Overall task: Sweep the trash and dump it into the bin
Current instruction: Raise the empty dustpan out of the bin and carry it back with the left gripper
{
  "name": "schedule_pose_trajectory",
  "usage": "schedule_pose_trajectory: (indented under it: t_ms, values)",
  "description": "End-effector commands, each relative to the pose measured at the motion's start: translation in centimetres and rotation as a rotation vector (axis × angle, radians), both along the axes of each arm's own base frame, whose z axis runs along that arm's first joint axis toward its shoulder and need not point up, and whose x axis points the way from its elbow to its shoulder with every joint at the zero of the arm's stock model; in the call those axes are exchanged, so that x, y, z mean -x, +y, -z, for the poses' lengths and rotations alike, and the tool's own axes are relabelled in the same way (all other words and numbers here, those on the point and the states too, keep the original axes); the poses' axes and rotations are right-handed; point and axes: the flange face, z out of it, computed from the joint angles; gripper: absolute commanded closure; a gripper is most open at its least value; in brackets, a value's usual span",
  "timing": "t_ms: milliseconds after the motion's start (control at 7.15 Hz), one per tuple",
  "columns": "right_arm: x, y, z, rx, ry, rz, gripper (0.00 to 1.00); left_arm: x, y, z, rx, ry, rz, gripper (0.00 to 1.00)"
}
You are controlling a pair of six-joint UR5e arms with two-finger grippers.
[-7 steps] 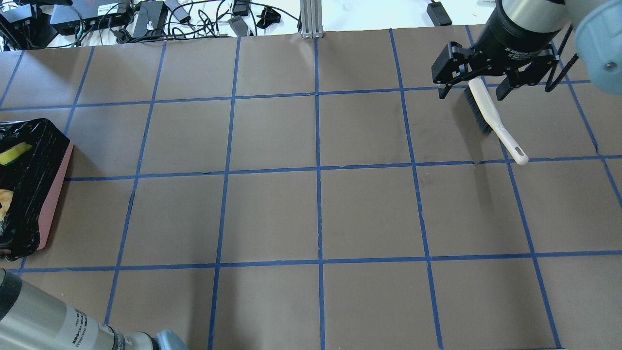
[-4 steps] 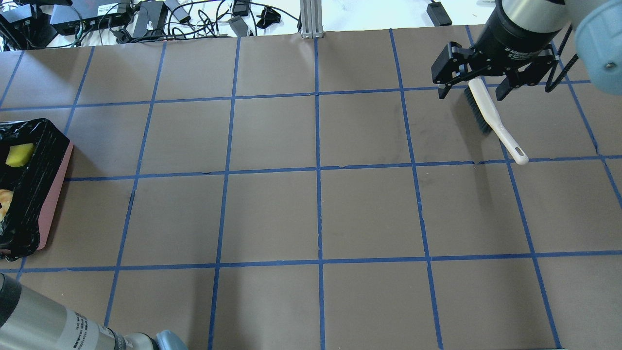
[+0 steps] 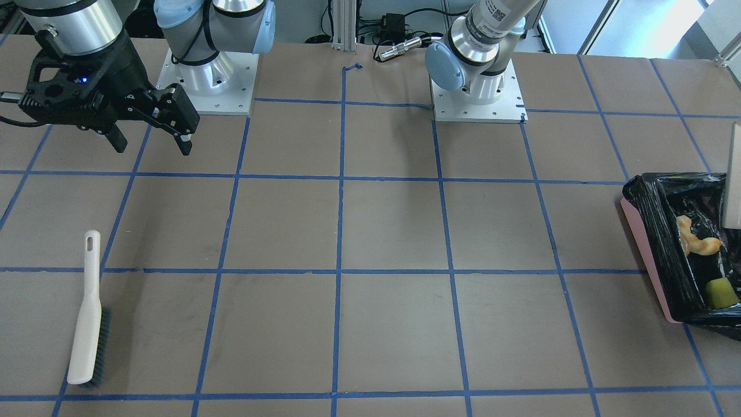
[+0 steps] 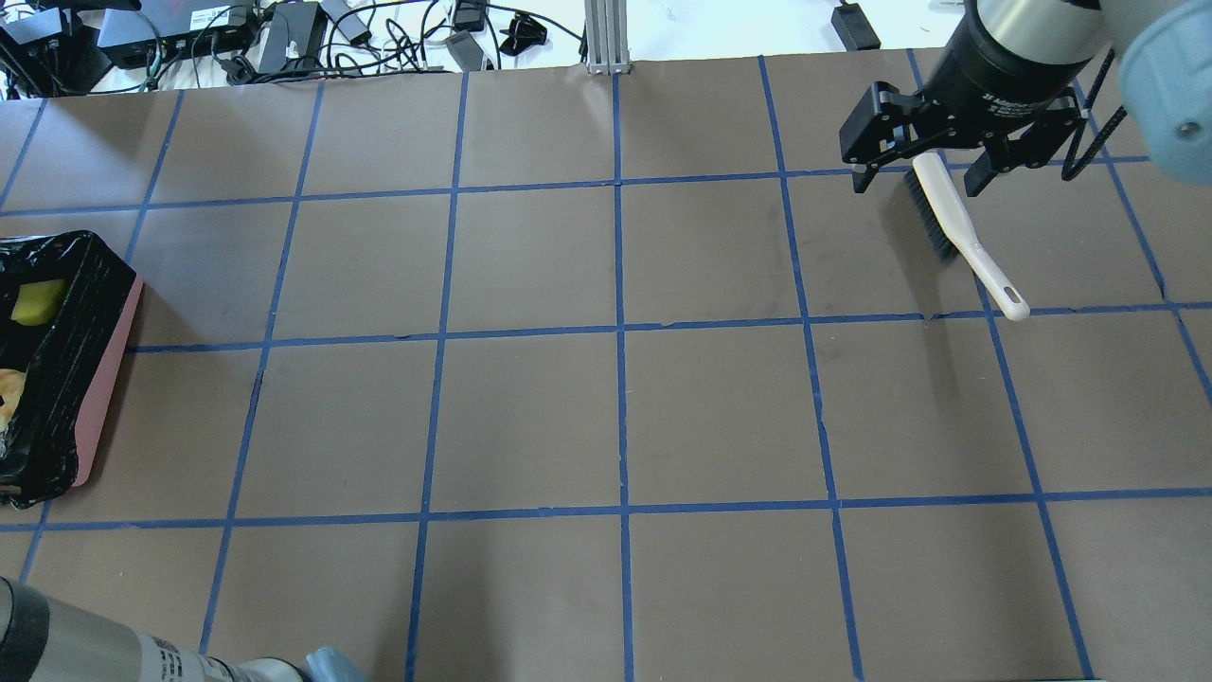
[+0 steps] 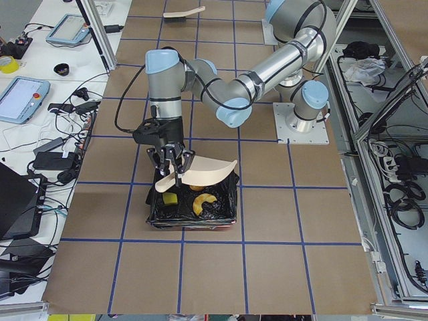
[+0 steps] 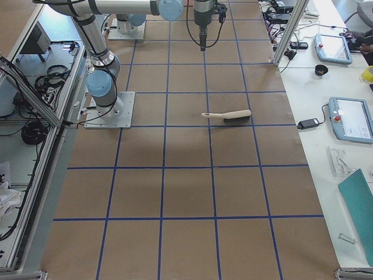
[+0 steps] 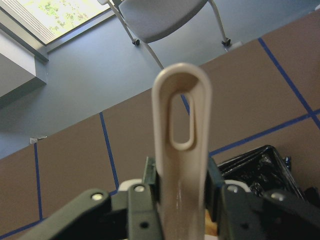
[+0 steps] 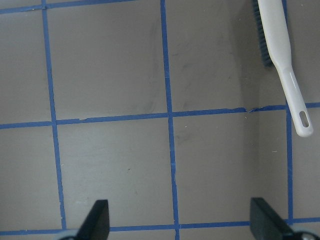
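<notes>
My left gripper is clamped on the handle of the dustpan, which is tipped over the bin at the table's left edge. In the bin I can make out the sponge wedge and an orange-yellow scrap, but I cannot confirm a third. If that one is stuck in the pan, pulling back while tilted could drop it on the table, and the lip could snag the loose black bag and drag the bin. My right gripper hangs empty, jaws apart, toward the right edge, where the brush lies on the table.
</notes>
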Motion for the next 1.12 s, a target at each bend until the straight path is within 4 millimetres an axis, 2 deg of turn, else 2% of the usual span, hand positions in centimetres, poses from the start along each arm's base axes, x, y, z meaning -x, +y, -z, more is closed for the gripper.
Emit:
schedule_pose_trajectory:
  t_ms: [0, 140, 280, 559, 699, 979]
  values:
    - [0.0, 0.0, 0.0, -0.001, 0.001, 0.000, 0.00, 8.3, -2.8, 1.9, -0.052, 0.186, 0.086, 1.00]
    - [0.0, -0.1, 0.3, -0.005, 0.001, -0.003, 0.00, 10.8, -4.3, 3.9, -0.020, 0.273, 0.105, 1.00]
    - [0.0, -0.2, 0.4, -0.009, 0.001, -0.004, 0.00, 12.2, -4.8, 5.6, -0.034, 0.309, 0.123, 1.00]
    - [0.0, -0.1, 0.6, -0.012, 0.001, -0.005, 0.00, 17.4, -7.4, 8.0, 0.027, 0.451, 0.143, 1.00]
    - [0.0, -0.1, 0.7, -0.015, 0.000, -0.005, 0.00, 18.0, -8.7, 10.3, 0.117, 0.530, -0.043, 1.00]
    - [0.1, -0.2, 0.7, -0.015, 0.004, -0.004, 0.00, 18.5, -10.9, 12.9, 0.214, 0.542, -0.252, 1.00]
